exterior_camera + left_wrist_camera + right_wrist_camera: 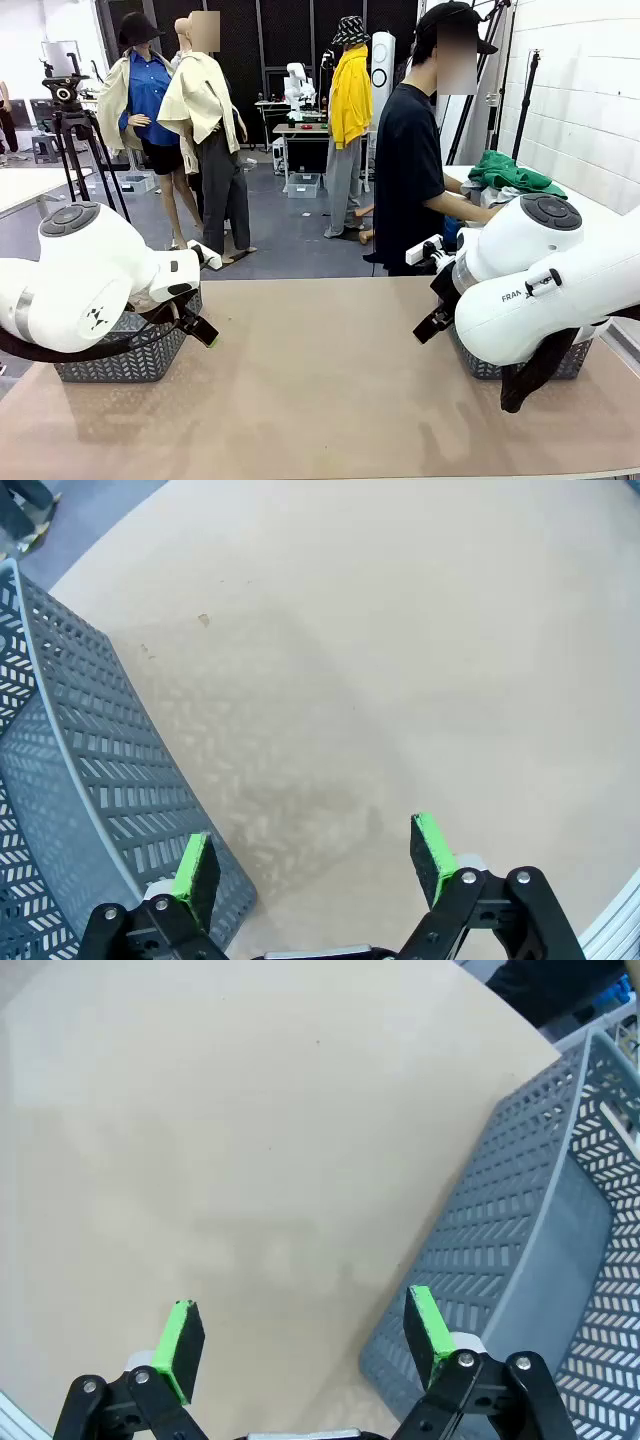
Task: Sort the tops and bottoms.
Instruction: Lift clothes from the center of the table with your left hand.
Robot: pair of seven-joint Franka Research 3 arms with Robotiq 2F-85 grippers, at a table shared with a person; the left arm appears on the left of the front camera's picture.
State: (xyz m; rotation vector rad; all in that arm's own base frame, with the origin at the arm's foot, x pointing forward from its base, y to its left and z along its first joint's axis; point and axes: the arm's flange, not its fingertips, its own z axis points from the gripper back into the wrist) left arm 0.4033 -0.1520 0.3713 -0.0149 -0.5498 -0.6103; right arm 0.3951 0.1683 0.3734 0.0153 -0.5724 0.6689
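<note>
The tan table [320, 390] runs wide across the lower half of the front view. Its near edge lies along the bottom of the frame, and its far edge sits just below the person [408, 170] at upper centre. The open stretch for moving lies between two grey slotted baskets: the left basket [125, 355] at lower left and the right basket [478, 362] at lower right, each partly behind an arm.

In the left wrist view the left gripper [312, 855] hangs with its green pads spread wide over bare tabletop. One pad sits right over the left basket's curved outer wall at the frame's lower left. The right gripper [302, 1335] is spread just as wide — one pad over the table, the other above the right basket's corner at lower right. Neither holds anything.

The green bottoms [515, 172] lie in a heap on a side table [456, 177] at the upper right of the front view — beyond the main table's far edge and well apart from both grippers. The person is turned toward that heap, one arm reaching to it.
</note>
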